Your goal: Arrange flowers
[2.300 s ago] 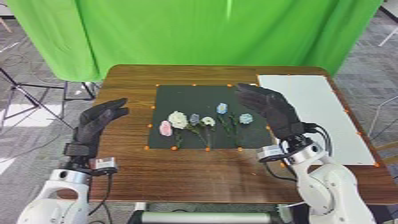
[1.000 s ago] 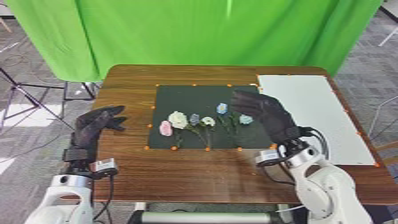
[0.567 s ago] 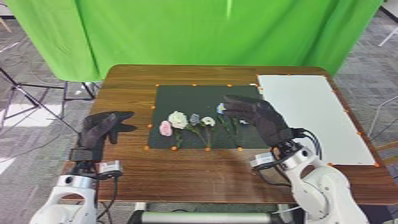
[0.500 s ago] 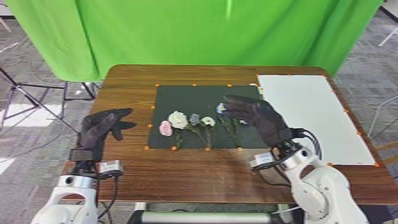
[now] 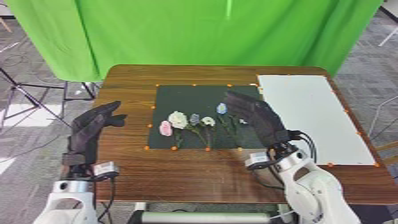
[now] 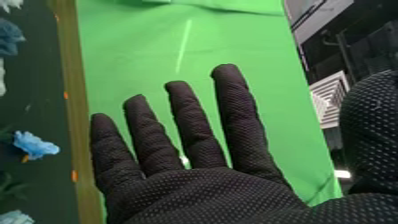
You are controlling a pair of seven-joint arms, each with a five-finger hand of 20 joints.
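In the head view my right hand hovers over the right part of the dark mat, open and holding nothing, partly covering a light blue flower at the mat's right. My left hand is left of the mat, mostly closed. Flowers lie in a row: a pink one, a large white one, a grey-blue one, a small white one and a blue one, stems toward the robot. The right wrist view has my right hand with straight, spread fingers, beside the blue flower.
The dark mat lies mid-table with orange markers round its edge. A white sheet covers the right side of the brown table. Behind the table hangs a green curtain.
My right hand first came toward the robot, then turned slightly, and now partly covers the light blue flower. My left hand dropped nearer the robot, then rose again, its fingers less spread now.
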